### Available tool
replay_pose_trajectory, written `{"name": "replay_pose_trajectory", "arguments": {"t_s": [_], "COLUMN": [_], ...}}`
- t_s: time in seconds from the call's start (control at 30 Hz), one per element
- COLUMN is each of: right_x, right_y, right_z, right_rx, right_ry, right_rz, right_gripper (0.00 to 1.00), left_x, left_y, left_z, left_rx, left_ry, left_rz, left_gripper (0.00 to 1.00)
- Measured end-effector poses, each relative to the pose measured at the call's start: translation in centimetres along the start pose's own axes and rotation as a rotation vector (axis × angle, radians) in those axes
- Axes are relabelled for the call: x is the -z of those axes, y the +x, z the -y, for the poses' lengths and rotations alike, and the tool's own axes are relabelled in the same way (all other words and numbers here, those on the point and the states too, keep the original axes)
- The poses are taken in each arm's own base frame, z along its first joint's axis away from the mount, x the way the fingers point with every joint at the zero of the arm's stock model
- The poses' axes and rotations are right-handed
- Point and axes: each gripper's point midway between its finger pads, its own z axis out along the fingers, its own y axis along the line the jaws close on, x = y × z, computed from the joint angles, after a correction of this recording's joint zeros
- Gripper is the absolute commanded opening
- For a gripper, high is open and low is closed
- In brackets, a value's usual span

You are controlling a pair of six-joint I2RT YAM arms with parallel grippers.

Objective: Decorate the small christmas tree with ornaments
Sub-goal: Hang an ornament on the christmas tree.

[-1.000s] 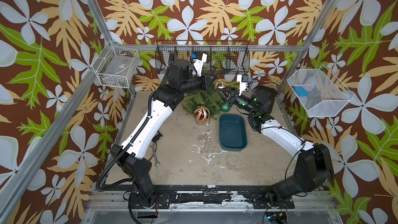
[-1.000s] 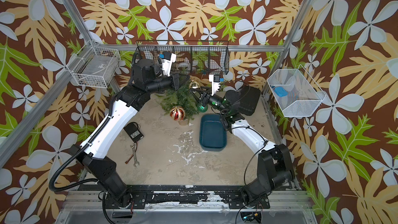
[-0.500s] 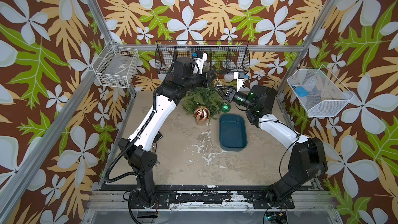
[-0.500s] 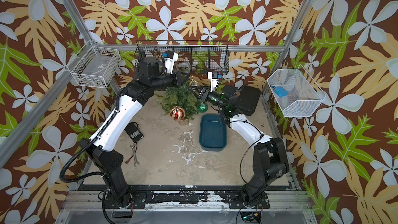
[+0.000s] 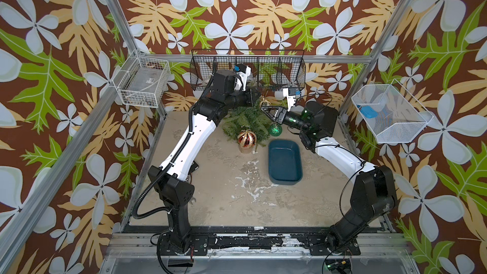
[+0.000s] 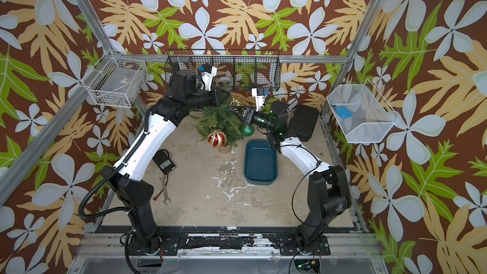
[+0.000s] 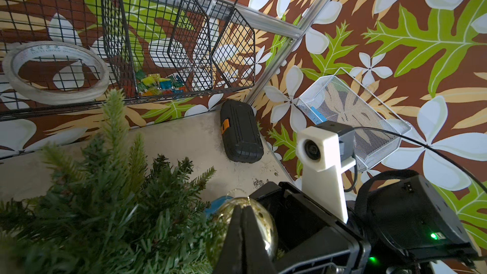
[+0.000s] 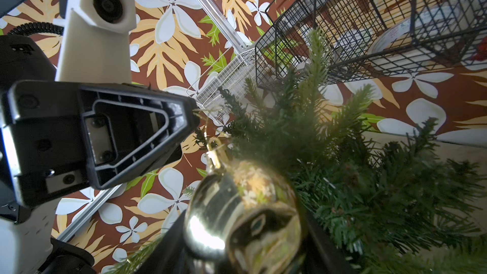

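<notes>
The small christmas tree [image 5: 243, 122] [image 6: 220, 121] stands at the back of the table in a tan pot. A red-and-gold ornament [image 5: 247, 138] hangs on its front and a green ornament [image 5: 275, 129] on its right side. At the treetop my right gripper [image 8: 245, 222] [image 5: 264, 108] holds the gold ornament [image 8: 245, 206] [image 5: 264, 100], one finger on each side. My left gripper [image 7: 241, 208] [image 5: 259, 96] is shut just above it. A thin gold thread [image 8: 204, 117] runs from the ornament's cap to its tip.
A dark blue tray [image 5: 285, 162] lies to the right of the tree. A black wire basket [image 5: 247, 69] holding a tape roll [image 7: 55, 72] hangs just behind the treetop. A black case [image 6: 303, 122] sits back right. A wrench [image 6: 164, 189] and a small black device [image 6: 164, 164] lie front left.
My right gripper has carried the gold ornament a little left and back, toward the treetop. My left arm has straightened and reached further, its gripper staying by the treetop.
</notes>
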Motion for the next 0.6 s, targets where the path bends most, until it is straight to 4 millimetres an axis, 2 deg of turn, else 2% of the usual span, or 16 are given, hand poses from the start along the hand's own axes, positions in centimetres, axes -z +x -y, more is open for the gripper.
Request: {"name": "replay_pose_trajectory", "arguments": {"t_s": [0.6], "right_x": [0.19], "right_y": [0.72], "right_z": [-0.10], "right_rx": [-0.033], "right_ry": [-0.013], "right_rz": [-0.022], "right_gripper": [0.54], "left_x": [-0.23], "left_y": [0.61], "left_z": [-0.80], "left_rx": [0.021], "left_ry": [-0.021], "left_rz": [-0.026], "left_gripper": [0.00]}}
